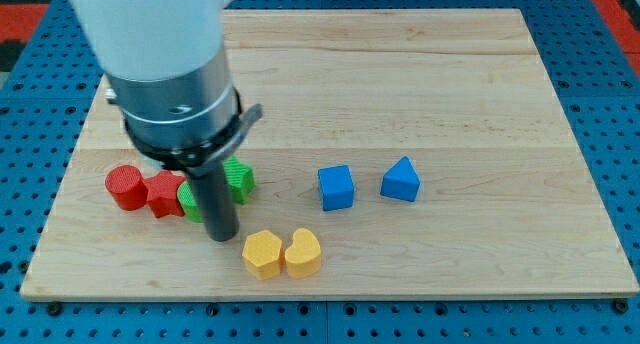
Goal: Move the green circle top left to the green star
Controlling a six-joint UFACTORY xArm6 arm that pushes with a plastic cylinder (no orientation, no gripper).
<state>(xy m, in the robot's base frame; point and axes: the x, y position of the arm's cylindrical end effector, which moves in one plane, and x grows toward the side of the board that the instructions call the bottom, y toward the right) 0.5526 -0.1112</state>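
Observation:
Two green blocks lie at the board's left, partly hidden by my rod. One green block shows to the right of the rod and the other green block to its left. I cannot tell which is the circle and which the star. My tip rests on the board just below and between them, close to both. The arm's body hides the area above them.
A red cylinder and a red star sit left of the green blocks, the star touching the left one. A yellow hexagon and yellow heart lie right of the tip. A blue cube and blue wedge sit mid-board.

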